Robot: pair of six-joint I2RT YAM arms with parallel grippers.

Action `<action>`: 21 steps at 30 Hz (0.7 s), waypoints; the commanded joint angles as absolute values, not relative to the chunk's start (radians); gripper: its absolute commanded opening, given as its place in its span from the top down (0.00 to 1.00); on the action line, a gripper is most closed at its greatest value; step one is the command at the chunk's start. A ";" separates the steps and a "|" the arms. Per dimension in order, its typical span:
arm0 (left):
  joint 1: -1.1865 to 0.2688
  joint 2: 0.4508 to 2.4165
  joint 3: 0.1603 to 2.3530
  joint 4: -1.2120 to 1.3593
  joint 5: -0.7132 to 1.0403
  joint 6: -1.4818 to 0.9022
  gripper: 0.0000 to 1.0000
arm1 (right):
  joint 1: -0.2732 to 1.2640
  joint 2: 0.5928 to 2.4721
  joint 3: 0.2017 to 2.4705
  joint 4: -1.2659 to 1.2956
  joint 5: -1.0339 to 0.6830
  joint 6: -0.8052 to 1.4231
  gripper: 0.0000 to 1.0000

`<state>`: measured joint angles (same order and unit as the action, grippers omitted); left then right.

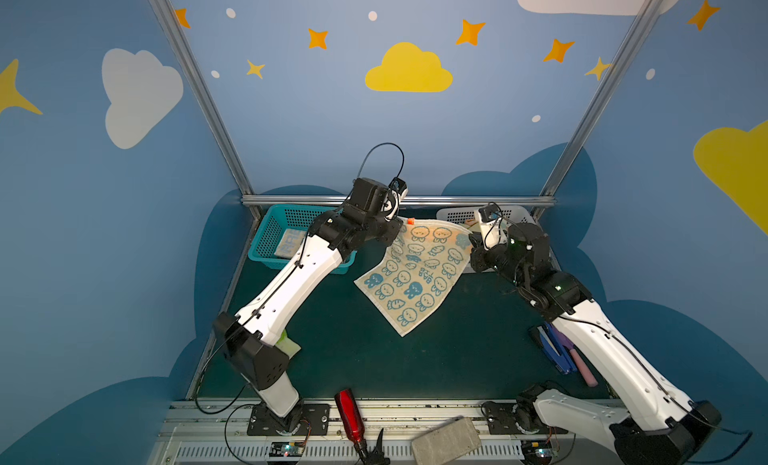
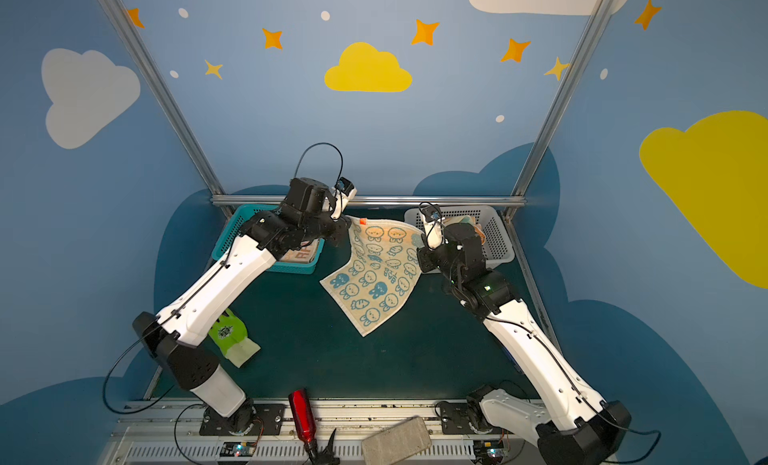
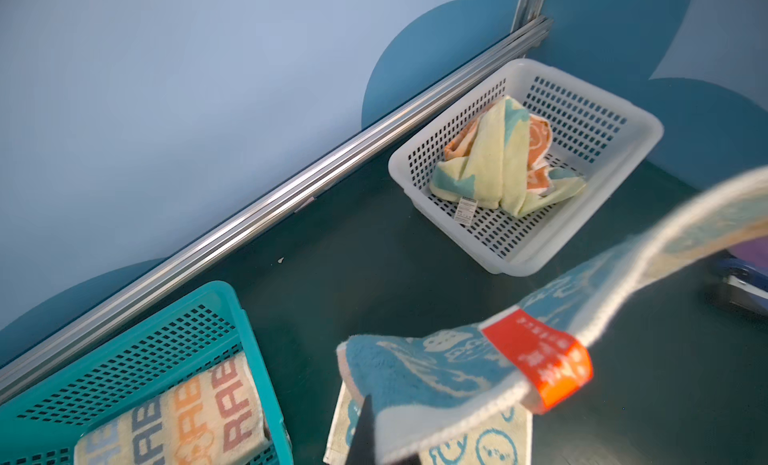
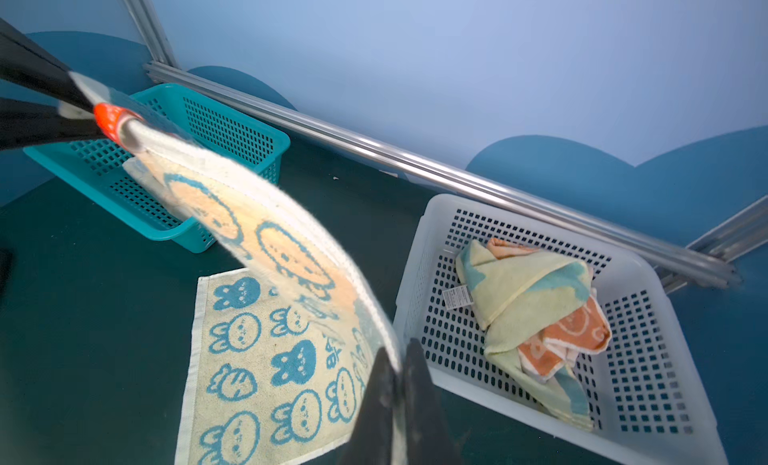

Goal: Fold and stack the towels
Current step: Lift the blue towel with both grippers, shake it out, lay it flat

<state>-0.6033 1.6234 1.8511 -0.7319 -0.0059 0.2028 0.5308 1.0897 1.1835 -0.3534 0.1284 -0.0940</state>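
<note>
The left gripper (image 4: 71, 93) has its fingers pinched together on one far corner of the blue-rabbit towel (image 1: 415, 276), right beside its orange tag (image 3: 540, 359). The right gripper (image 4: 399, 361) is clamped the same way on the neighbouring corner. Between them the far hem hangs raised in a slack curve at the centre of both top views, just below the back rail. The near half of the cloth lies flat on the dark green table (image 1: 332, 359), its lowest corner pointing toward the bottom of the frame.

The weakest point looks like the left pinch. The close view there is blurred, so it may hold little more than hem and tag, and a quick pull could strip the corner free. With the hem this slack, carrying it over unevenly would probably lay a skewed fold. The resting half could also drag and bunch on the mat.

Further out, the right arm works close to the white basket (image 2: 496, 238) at centre right. A wide swing might knock it or snag the crumpled yellow-and-blue towel (image 3: 494, 159) and orange towel (image 3: 538, 138) inside. The teal basket (image 1: 266, 238) at centre left, holding the folded cream towel (image 3: 174, 417), sits just beside the left arm.
</note>
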 commanded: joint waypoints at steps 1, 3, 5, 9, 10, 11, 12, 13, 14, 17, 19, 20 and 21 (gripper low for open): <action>-0.637 1.531 1.859 -0.794 -0.045 0.196 0.96 | 0.528 1.029 1.220 -0.314 0.043 -0.177 1.00; -0.657 1.481 1.855 -0.804 -0.049 0.198 0.96 | 0.534 1.008 1.238 -0.332 0.009 -0.190 1.00; -0.682 1.432 1.848 -0.810 -0.048 0.199 0.96 | 0.543 0.988 1.255 -0.349 -0.015 -0.199 1.00; -0.748 1.330 1.828 -0.813 -0.057 0.190 0.96 | 0.558 0.942 1.282 -0.355 -0.091 -0.193 1.00; -0.763 1.308 1.823 -0.812 -0.066 0.183 0.96 | 0.561 0.932 1.288 -0.356 -0.111 -0.189 1.00; -0.779 1.284 1.818 -0.812 -0.073 0.171 0.96 | 0.564 0.919 1.295 -0.355 -0.130 -0.184 1.00; -0.791 1.259 1.810 -0.808 -0.083 0.154 0.96 | 0.567 0.908 1.301 -0.354 -0.147 -0.179 1.00; -0.801 1.238 1.801 -0.802 -0.088 0.139 0.96 | 0.569 0.897 1.306 -0.354 -0.160 -0.173 1.00; -0.810 1.212 1.786 -0.793 -0.085 0.123 0.96 | 0.571 0.886 1.312 -0.354 -0.174 -0.167 1.00; -0.833 1.143 1.743 -0.757 -0.063 0.078 0.96 | 0.576 0.850 1.321 -0.348 -0.212 -0.145 1.00; -0.844 1.104 1.718 -0.736 -0.045 0.052 0.96 | 0.577 0.833 1.327 -0.341 -0.229 -0.129 1.00; -0.848 1.084 1.705 -0.721 -0.041 0.038 0.96 | 0.577 0.826 1.332 -0.341 -0.239 -0.124 1.00; -0.850 1.066 1.695 -0.712 -0.034 0.025 0.96 | 0.577 0.824 1.337 -0.340 -0.246 -0.121 1.00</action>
<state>-0.8463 1.1069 1.7149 -0.7666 -0.0383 0.0898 0.5781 0.8413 1.3048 -0.3561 -0.2127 -0.1528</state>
